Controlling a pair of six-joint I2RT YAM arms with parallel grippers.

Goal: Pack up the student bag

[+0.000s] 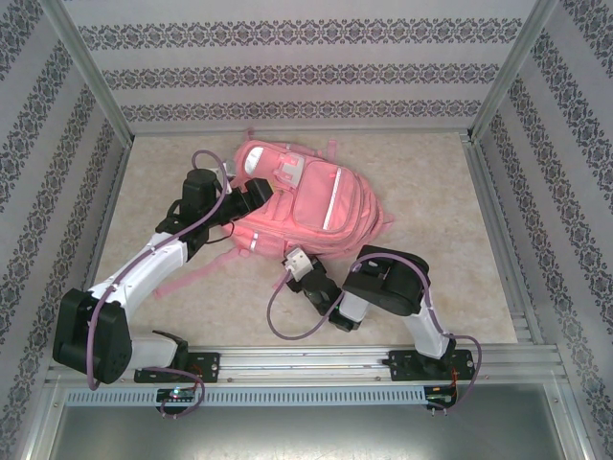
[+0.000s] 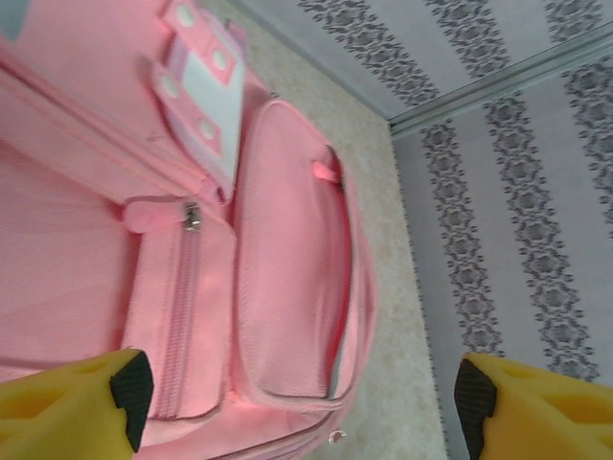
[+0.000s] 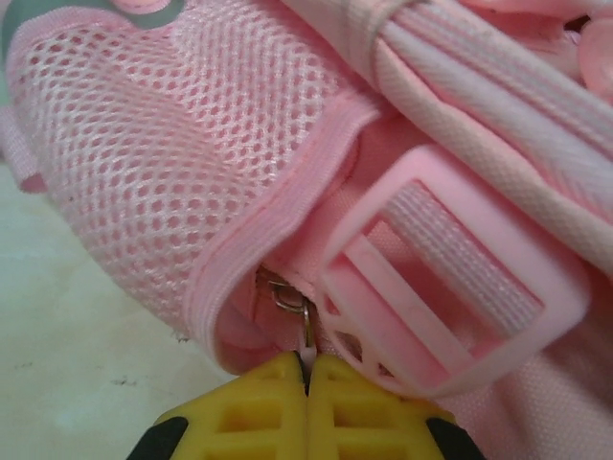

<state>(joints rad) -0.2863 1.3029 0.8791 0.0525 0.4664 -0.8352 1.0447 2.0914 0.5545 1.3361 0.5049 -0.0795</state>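
The student bag (image 1: 306, 196) lay flat on the worktop (image 1: 441, 192), in its far half and about midway between the left and right edges. Its front pockets faced up and its straps trailed toward the near edge.

The left hand (image 1: 253, 190) was at the bag's left side. In the left wrist view this hand (image 2: 303, 391) was spread wide, one yellow finger (image 2: 67, 407) low on the left and the other low on the right. Nothing was gripped between them. Beyond them lay a pink front pocket (image 2: 292, 259) and, beside it, a closed zip (image 2: 184, 316) with its small slider at the upper end.

The right hand (image 1: 295, 261) was at the bag's near end, touching the fabric. In the right wrist view this hand (image 3: 306, 369) was pressed together, its yellow fingertips pinching a thin metal zip pull (image 3: 307, 333). The pull hung from under the bound edge of a pink mesh pocket (image 3: 163, 163). Just right of it lay a pink plastic buckle (image 3: 450, 287) with webbing threaded through, and a ribbed pale strap (image 3: 479, 86) ran above it. Bare beige worktop showed left of the mesh pocket.
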